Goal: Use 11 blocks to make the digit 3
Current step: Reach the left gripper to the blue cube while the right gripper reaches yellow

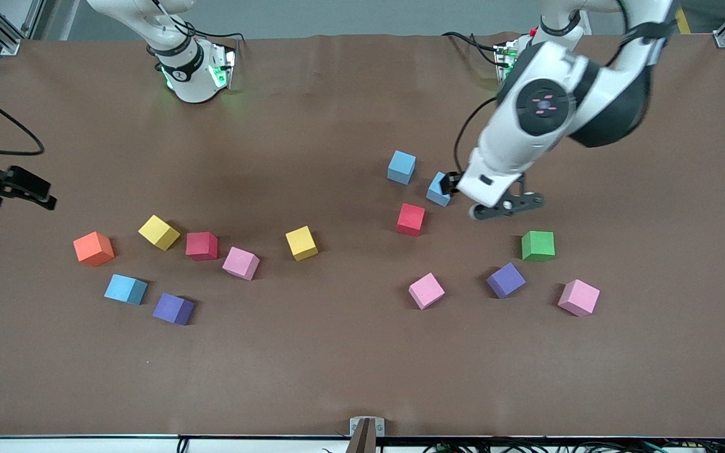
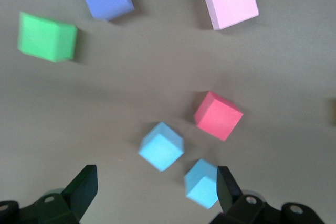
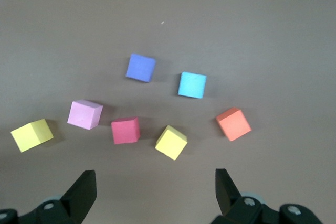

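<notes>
Front view: no part of the digit 3 is assembled; the small matte foam cubes are found scattered singly on the brown table point(image 1: 337, 352), none touching another. Toward the right arm's end lie an orange cube point(image 1: 93, 248), two yellow cubes point(image 1: 158, 232) point(image 1: 301, 243), a red cube point(image 1: 201, 245), a pink cube point(image 1: 240, 262), a blue cube point(image 1: 126, 289) and a purple cube point(image 1: 174, 308). Toward the left arm's end lie two blue cubes point(image 1: 401, 167) point(image 1: 438, 190), a red cube point(image 1: 411, 219), a green cube point(image 1: 537, 245), a purple cube point(image 1: 505, 280) and two pink cubes point(image 1: 426, 290) point(image 1: 579, 297). The left gripper point(image 1: 485, 201) is high above the table with jaws fully spread and empty, one finger appearing just beside the second blue cube. The right gripper point(image 3: 155, 190) moves high up beside its cluster, jaws likewise wide and empty. All placements are judged outstanding.
</notes>
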